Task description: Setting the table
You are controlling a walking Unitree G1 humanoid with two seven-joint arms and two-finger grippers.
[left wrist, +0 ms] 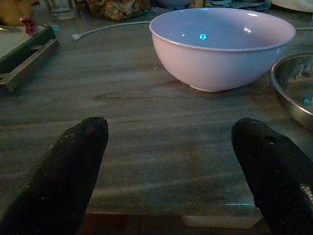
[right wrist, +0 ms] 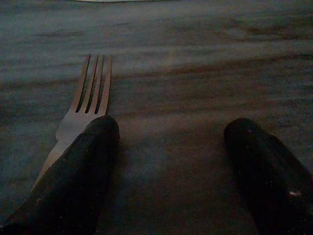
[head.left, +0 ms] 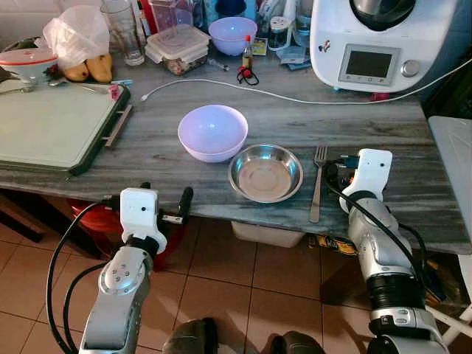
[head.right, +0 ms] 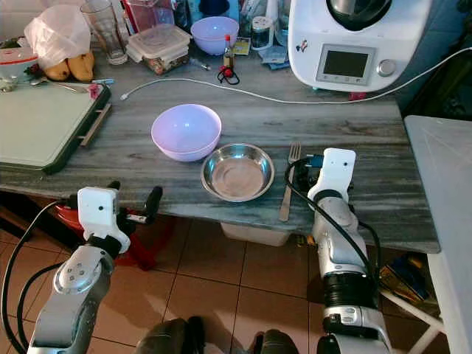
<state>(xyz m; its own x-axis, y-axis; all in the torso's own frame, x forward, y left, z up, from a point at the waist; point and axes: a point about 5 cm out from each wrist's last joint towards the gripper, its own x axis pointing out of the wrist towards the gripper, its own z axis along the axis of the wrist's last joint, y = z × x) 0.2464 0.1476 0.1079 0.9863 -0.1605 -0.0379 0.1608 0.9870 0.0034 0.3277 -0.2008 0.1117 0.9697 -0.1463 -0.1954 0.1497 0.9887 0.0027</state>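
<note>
A lilac bowl point(head.left: 212, 131) stands on the grey wooden table point(head.left: 155, 158), with a shallow steel bowl point(head.left: 265, 172) just to its right near the front edge. A fork point(head.left: 318, 183) lies right of the steel bowl, tines pointing away from me. My right gripper point(right wrist: 171, 132) rests low over the table just right of the fork, open, and its left finger point(right wrist: 80, 166) lies over the fork's handle. My left gripper point(left wrist: 171, 142) hovers open at the table's front edge, facing the lilac bowl point(left wrist: 222, 46), with nothing between its fingers.
A green-rimmed cutting board point(head.left: 51, 125) covers the table's left part. A white cable point(head.left: 258, 90) runs across the middle. At the back stand a white kitchen machine point(head.left: 376, 40), a second lilac bowl point(head.left: 232, 33), a lidded container point(head.left: 177, 44) and a glass point(head.left: 125, 29). A white surface point(head.left: 453, 162) adjoins on the right.
</note>
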